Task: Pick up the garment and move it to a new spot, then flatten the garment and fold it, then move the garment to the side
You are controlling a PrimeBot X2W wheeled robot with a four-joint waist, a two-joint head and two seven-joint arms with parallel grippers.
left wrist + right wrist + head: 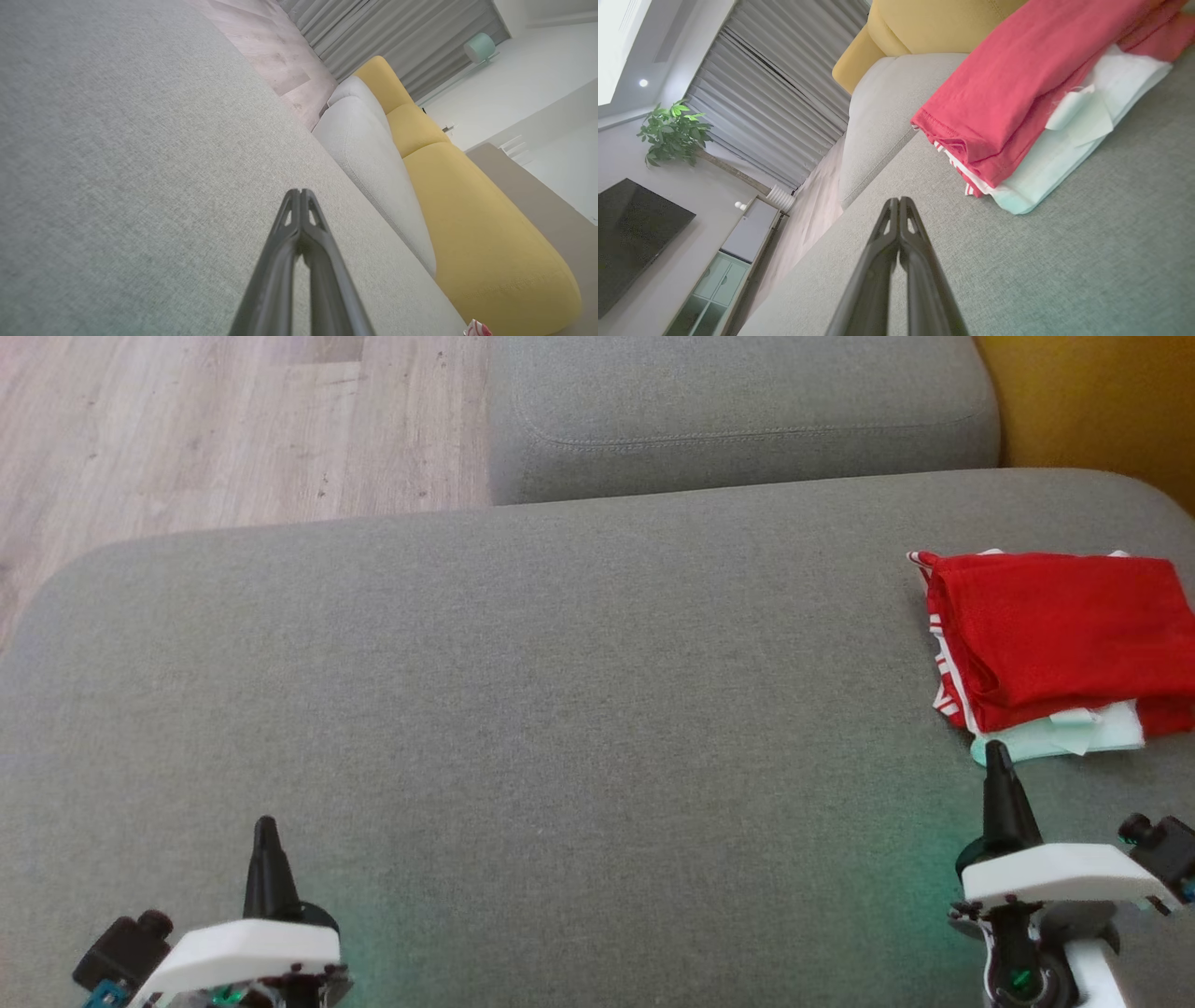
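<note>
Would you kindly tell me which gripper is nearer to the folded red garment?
Right. The right gripper sits just short of the folded red garment; the left gripper is far off across the grey cushion.

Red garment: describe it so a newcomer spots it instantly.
Start at the wide grey fabric sofa seat and follow it to its right end, near the mustard-yellow cushion. There lies the folded red fabric garment. It is the only red thing, edged with red-and-white stripes, atop a pale mint-white cloth.

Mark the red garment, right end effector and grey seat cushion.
red garment (1055, 635), head view, top folded layer.
right end effector (996, 751), head view, shut fingertips.
grey seat cushion (560, 709), head view, bare fabric.
</note>
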